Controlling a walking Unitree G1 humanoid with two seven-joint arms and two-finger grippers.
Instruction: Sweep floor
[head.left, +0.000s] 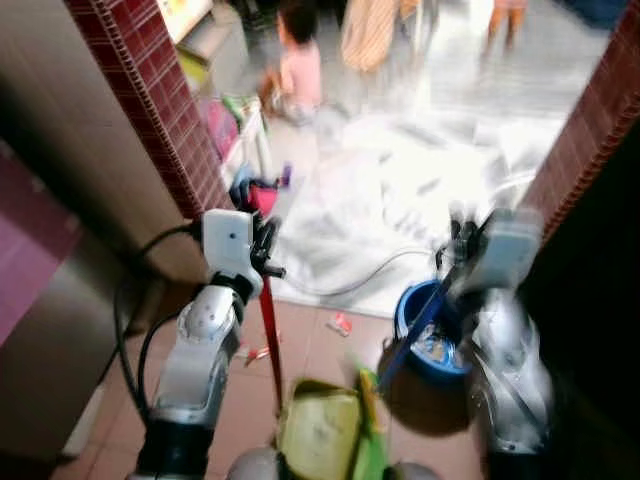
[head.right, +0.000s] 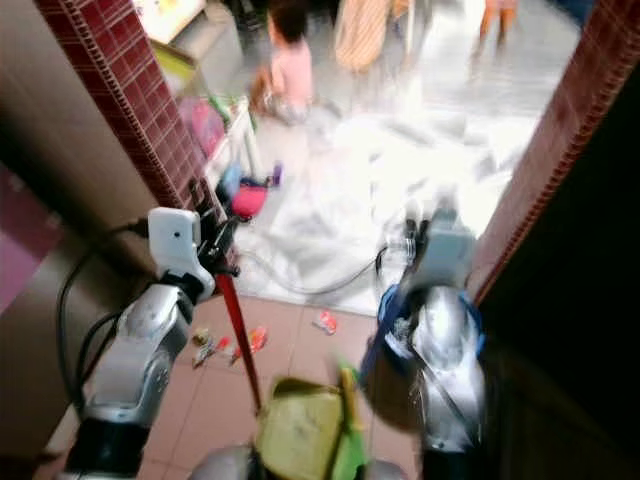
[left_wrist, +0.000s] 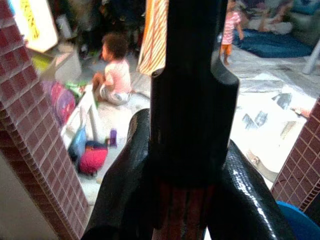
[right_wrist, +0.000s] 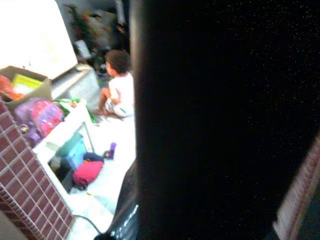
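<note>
My left gripper (head.left: 265, 255) is shut on a red handle (head.left: 271, 340) that runs down to a yellow-green dustpan (head.left: 318, 430) on the tiled floor at the bottom middle. In the left wrist view its black fingers (left_wrist: 125, 190) clasp the stick, which has a black top (left_wrist: 192, 100). My right gripper (head.left: 458, 262), blurred, is shut on a blue handle (head.left: 415, 335) that slants down to a green broom head (head.left: 368, 440) beside the dustpan. A red-and-white wrapper (head.left: 340, 323) and more scraps (head.right: 255, 340) lie on the tiles ahead of the dustpan.
A blue bucket (head.left: 405, 305) stands under my right arm. Red tiled pillars (head.left: 170, 120) (head.left: 590, 130) frame a doorway. Beyond it lie a white floor (head.left: 400, 190), a cable (head.left: 370, 280) and bags (head.left: 255, 195). A child (head.left: 298, 65) sits on the floor, with another child standing behind.
</note>
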